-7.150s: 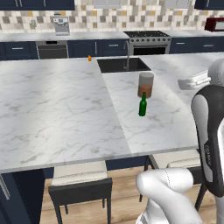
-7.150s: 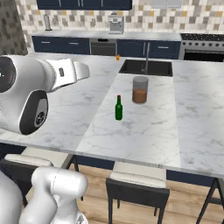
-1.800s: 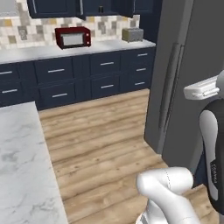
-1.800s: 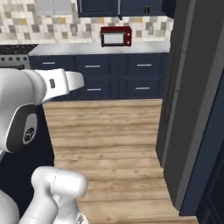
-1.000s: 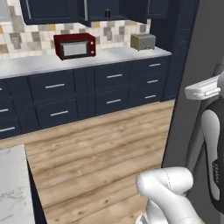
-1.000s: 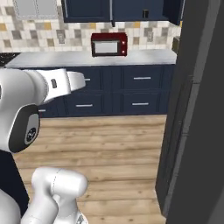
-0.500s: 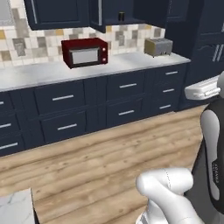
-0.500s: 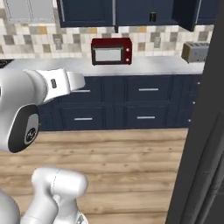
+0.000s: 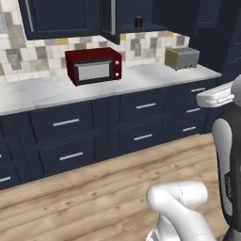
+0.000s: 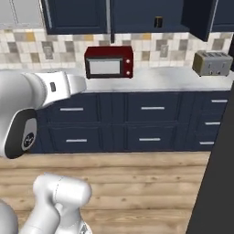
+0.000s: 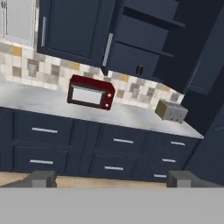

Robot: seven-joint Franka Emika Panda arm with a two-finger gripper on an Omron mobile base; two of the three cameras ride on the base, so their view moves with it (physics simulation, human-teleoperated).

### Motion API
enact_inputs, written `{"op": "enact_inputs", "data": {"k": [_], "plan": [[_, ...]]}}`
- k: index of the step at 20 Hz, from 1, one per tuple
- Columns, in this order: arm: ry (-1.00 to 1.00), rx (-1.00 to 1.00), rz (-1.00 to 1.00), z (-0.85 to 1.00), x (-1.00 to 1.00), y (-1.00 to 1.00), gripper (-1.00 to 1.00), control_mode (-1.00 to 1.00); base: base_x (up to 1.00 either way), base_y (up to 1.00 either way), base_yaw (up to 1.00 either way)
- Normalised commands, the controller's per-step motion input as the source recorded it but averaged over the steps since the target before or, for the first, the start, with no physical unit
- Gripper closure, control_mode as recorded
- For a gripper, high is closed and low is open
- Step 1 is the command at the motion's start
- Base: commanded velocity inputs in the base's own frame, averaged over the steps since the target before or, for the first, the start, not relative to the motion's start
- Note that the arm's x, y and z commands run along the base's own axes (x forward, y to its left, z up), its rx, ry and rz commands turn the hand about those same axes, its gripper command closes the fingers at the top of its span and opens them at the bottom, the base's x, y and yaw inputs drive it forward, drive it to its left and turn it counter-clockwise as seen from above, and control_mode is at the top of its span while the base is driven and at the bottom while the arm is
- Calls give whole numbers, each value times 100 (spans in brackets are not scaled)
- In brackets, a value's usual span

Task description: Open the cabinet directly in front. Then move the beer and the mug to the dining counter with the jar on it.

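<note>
The cabinet [image 11: 144,35] above the worktop stands open, its navy door [image 11: 109,48] swung out with a long silver handle. On its lower shelf sits the mug [image 11: 139,70], a small dark cup, also seen as the mug [image 9: 138,21] and the mug [image 10: 158,22] from the base. My gripper [image 11: 111,179] is open with nothing between its fingertips [image 11: 41,178], far back from the cabinet and well below it. The beer, the dining counter and the jar are out of view.
A red microwave [image 9: 94,66] and a silver toaster [image 9: 182,57] stand on the marble worktop [image 9: 42,92] below the cabinet. Navy drawers [image 10: 151,109] run under it. Wooden floor [image 9: 84,197] lies between me and them. A tall dark panel [image 10: 217,173] stands close on the right.
The whole picture has swung, so the camera moved: the microwave wall now faces me squarely and nearer, and the tall dark panel has slid right. The gripper stayed open.
</note>
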Motion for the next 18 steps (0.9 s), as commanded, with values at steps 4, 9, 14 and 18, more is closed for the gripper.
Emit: {"op": "enact_inputs", "data": {"k": [4, 9, 14, 18], "plan": [[0, 0, 0, 0, 0, 0, -100, 100, 100, -74, 0], [0, 0, 0, 0, 0, 0, -100, 100, 100, -70, 0], [0, 0, 0, 0, 0, 0, -100, 100, 100, -55, 2], [0, 0, 0, 0, 0, 0, -100, 100, 100, -44, 0]]}}
